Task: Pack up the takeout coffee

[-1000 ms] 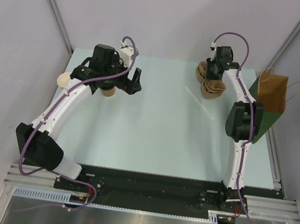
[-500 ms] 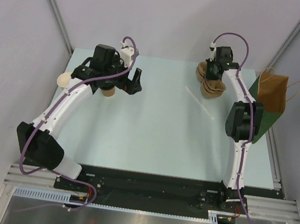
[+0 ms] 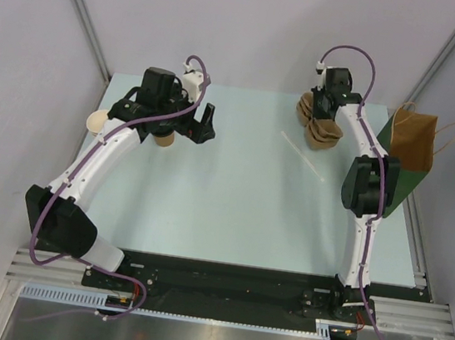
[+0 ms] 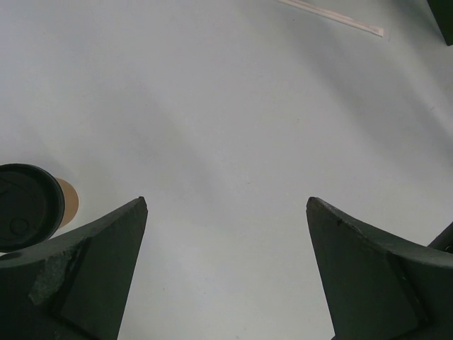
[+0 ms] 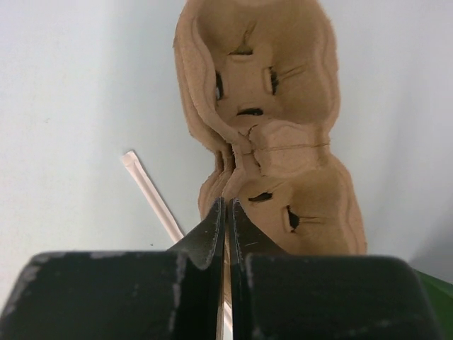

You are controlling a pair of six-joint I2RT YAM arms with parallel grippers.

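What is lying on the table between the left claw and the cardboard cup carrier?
Between the left claw and the carrier lies only a thin wrapped straw, near the carrier; the remaining table is bare. The top view shows it.

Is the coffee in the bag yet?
Not yet. Nothing is packed: the coffee cup stands on the table, far from the paper bag. The left tool hangs open beside it, holding nothing. The right tool is shut at the edge of the cup carrier. Grabbing and bagging are left.
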